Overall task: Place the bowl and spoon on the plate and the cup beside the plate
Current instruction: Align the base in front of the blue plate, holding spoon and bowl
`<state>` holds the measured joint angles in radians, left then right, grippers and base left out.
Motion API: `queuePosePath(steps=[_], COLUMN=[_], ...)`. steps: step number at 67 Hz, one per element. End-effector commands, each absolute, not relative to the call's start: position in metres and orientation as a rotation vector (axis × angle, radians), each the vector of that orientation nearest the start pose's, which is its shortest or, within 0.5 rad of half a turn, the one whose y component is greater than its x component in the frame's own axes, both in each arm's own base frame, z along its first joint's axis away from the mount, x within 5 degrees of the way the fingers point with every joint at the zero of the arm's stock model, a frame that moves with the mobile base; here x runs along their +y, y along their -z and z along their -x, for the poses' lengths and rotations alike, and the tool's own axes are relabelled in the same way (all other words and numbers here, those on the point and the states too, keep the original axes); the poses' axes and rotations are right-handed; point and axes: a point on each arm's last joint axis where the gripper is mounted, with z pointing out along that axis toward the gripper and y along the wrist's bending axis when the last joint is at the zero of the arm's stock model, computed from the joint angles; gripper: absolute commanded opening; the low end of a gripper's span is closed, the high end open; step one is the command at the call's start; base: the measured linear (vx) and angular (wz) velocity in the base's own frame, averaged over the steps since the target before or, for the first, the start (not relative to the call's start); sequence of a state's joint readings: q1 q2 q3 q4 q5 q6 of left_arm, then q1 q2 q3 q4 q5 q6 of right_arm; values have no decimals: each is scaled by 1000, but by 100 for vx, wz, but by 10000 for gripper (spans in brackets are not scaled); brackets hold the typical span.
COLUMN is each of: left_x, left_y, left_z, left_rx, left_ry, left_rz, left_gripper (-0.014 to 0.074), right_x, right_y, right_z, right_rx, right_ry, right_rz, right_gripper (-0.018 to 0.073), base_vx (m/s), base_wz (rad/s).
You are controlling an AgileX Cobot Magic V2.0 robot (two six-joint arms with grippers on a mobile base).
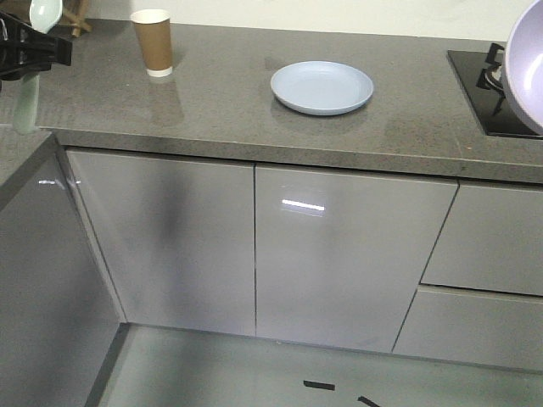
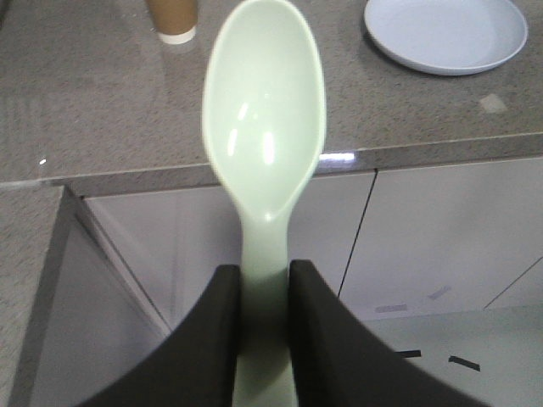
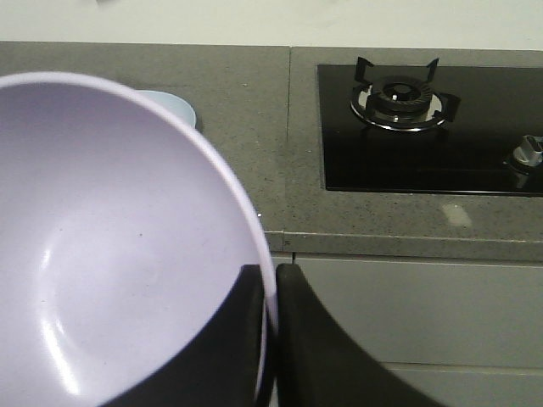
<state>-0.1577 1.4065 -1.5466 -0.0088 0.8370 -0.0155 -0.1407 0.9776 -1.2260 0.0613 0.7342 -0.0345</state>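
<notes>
Carrying both pieces in the air at once, so plenty to fumble. Pinching the pale mint-green spoon [image 2: 265, 127] by its flat handle with the left gripper [image 2: 263, 284], jaws closed snug on it, scoop sticking out ahead, up at the left end of the grey countertop [image 1: 221, 110]. Clamping the lavender bowl [image 3: 110, 246] by a thin bit of rim with the right gripper [image 3: 273, 284], jaws nearly together on the wall, way over by the gas hob [image 3: 399, 119] at the right end. Sitting bare mid-counter: the pale blue plate [image 1: 322, 87]. Parked well to its left near the back wall: the brown paper cup [image 1: 153, 41], upright.

Biggest worry, probably: losing the bowl out of that edge-only pinch. Glossy plastic, most of it hanging free, easy to swing or slide on the way over. Could also land off-centre and tip on the plate's rim. Same deal with the spoon: smooth handle, could twist in the grip or skate off once dropped.

No real obstacle on the route to the plate. Only the cup near the left arm's path, light enough to knock over with a careless sweep.
</notes>
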Motion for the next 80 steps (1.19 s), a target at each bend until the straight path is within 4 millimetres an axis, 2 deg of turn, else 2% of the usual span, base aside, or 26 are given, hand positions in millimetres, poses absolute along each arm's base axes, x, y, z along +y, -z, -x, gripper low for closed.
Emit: queuePosePath(steps=[1,80], left_x=[-49,-49], left_y=[-458,-458], left_z=[-292,-292], left_rx=[2054,2054], left_ry=[132,132], left_rz=[-145,-145], left_gripper=[-6,-6], right_x=[-24,-24], right_y=[-465,-465], right_z=[-183,-183], right_rx=[1845,1845], right_ry=[63,63], right_rz=[-117,-117], right_gripper=[-8,-8], base_vx=[6,11], base_wz=[-19,-5])
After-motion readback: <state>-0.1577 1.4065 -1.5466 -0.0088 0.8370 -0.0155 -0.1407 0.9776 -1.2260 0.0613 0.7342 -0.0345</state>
